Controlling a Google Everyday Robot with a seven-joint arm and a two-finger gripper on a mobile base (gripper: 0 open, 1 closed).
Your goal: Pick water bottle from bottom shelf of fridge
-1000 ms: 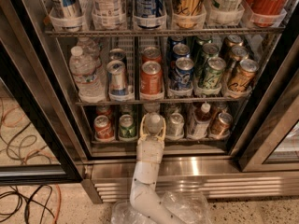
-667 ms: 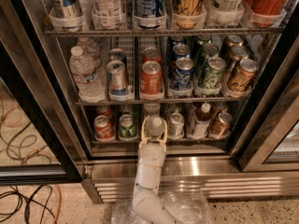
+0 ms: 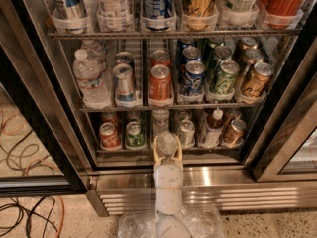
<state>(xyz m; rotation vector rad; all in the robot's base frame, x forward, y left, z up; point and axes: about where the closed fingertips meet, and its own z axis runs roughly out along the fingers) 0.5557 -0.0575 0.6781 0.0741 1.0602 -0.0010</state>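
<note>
Inspection of the pick at the fridge (image 3: 208, 175): the gripper (image 3: 167, 150) is at the front lip of the bottom shelf (image 3: 218, 152), in the centre lane, on a white wrist that rises from the arm (image 3: 168, 222) at the lower edge of the view. The tan fingers (image 3: 156, 155) lie against either side of the water bottle (image 3: 167, 143) and appear closed on it just below the shoulder, with the white cap standing between and above them. The bottle is upright at the shelf front, between a green can (image 3: 134, 134) on one side and a silver can (image 3: 186, 132) on the other, both near it but not visibly touching. I judge this bottle light when compared with the larger water bottle (image 3: 89, 78) on the rack above. Its thin ribbed wall is likely to flex and its surface to be slick, so too firm a squeeze could buckle it and too loose a one could let it slip. The ribbed body below the shoulder is the sound place to hold, not the cap or the label. Risks noted: the steel lip could catch the base on the way out, and the bottle with the brown contents (image 3: 213, 128) is further along the same shelf, well clear.
</note>
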